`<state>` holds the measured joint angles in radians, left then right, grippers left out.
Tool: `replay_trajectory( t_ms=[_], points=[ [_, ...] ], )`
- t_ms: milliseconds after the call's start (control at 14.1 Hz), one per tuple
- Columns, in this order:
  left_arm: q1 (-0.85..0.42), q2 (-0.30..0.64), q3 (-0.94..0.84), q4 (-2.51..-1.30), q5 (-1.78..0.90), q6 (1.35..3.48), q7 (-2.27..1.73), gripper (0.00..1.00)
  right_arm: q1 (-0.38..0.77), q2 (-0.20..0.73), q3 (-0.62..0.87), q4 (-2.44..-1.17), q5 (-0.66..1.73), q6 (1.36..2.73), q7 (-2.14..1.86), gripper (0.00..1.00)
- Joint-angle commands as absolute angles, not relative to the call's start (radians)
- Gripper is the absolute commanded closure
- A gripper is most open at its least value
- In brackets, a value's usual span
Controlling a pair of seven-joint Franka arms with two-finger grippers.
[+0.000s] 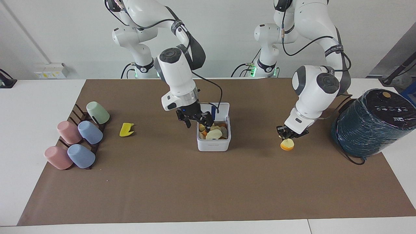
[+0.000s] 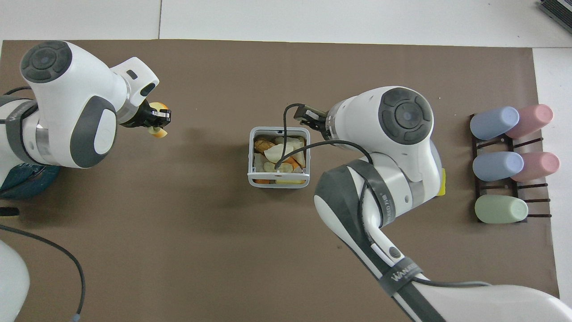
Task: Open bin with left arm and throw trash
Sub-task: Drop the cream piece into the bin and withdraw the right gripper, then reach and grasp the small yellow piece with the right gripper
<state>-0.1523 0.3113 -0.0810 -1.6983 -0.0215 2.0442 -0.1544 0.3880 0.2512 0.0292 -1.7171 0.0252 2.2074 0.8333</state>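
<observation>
Bin [image 1: 213,142]: mid-table, lid up, scraps inside. Right gripper [image 1: 195,119]: open, empty, over its rim. Left gripper [image 1: 288,136]: clamps orange scrap [image 1: 286,145] (bin-bound, likely next). Yellow scrap [image 1: 126,129]: awaits near cups [image 1: 78,139].

Matt brown paper mat [image 1: 208,182], glossy white plastic bin [image 1: 213,145], smooth matt cups [image 1: 89,132]

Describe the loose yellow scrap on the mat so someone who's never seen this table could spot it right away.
Start at the cup rack at the right arm's end of the brown mat, holding five pastel cups. Beside it, toward the white bin mid-table, the yellow scrap lies alone on the mat. It is flat, bright yellow and jagged-edged, unlike the rounded cups, and no gripper is at it.
</observation>
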Motion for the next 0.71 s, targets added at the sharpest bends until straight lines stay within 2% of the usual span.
replay_trajectory(
  t_ms=[0, 142, 213, 427, 640],
  points=[
    [-0.21, 0.307, -0.074, -1.668, -0.018, 2.011, -0.26, 1.0, 0.293, 0.209, 0.038, -1.736, -0.052, 2.12, 0.659, 0.0],
    [-0.239, 0.308, -0.074, -1.657, -0.023, 2.01, -0.328, 1.0, 0.224, 0.192, 0.038, -1.773, -0.057, 2.068, 0.452, 0.0],
    [-0.239, 0.31, -0.074, -1.655, -0.023, 2.01, -0.337, 1.0, 0.186, 0.164, 0.038, -1.833, -0.058, 2.078, 0.36, 0.0],
    [-0.241, 0.31, -0.075, -1.651, -0.032, 2.01, -0.347, 1.0, 0.072, 0.108, 0.038, -2.004, -0.058, 2.164, 0.174, 0.0],
    [-0.239, 0.313, -0.074, -1.609, -0.037, 1.968, -0.351, 1.0, -0.015, 0.101, 0.038, -2.146, -0.058, 2.281, -0.01, 0.0]
  ],
)
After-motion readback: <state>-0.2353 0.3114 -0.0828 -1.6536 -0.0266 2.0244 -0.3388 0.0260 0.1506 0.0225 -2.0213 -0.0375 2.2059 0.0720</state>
